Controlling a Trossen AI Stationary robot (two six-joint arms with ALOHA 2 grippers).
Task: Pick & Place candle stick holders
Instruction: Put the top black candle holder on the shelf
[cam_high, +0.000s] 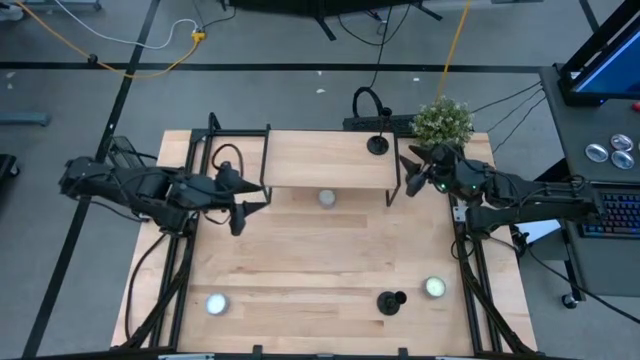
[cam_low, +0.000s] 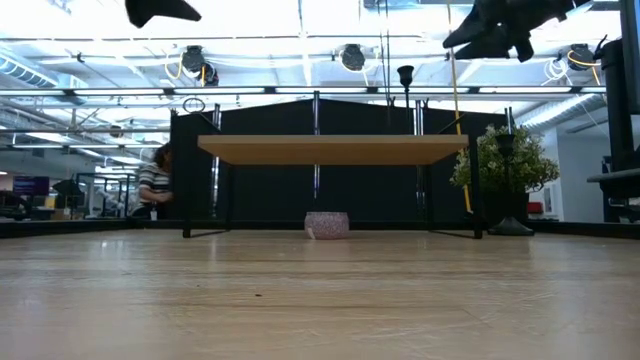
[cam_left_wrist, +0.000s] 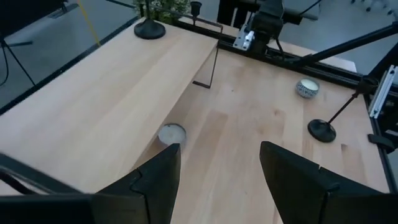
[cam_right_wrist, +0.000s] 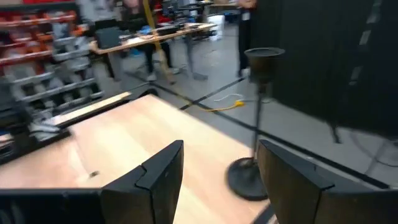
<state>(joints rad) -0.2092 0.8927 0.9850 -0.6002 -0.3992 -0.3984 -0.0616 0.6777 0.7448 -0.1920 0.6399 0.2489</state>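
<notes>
Up on the raised shelf (cam_high: 330, 158) at the back of the table (cam_high: 300, 260) stands one black holder (cam_high: 377, 144), upright near the shelf's right end and close by the small plant (cam_high: 443, 120); it looks already placed, which suggests the shelf is where these pieces are meant to end up. The right gripper (cam_high: 412, 165) hangs just beside it, off the shelf's right edge, fingers (cam_right_wrist: 158, 174) spread with nothing between them, and its wrist view looks straight at the holder's stem and base. The left gripper (cam_high: 245, 200) hovers at the shelf's left front corner, jaws likewise apart and empty, pointing across the table. A second holder (cam_high: 389, 301) sits on the table near the front edge, apparently waiting its turn, with a white tealight (cam_high: 435, 288) just to its right, another (cam_high: 216, 304) well off to the front left, and a third (cam_high: 327, 198) tucked under the shelf's front edge. A third holder stands on the table right of the shelf, by the plant.
</notes>
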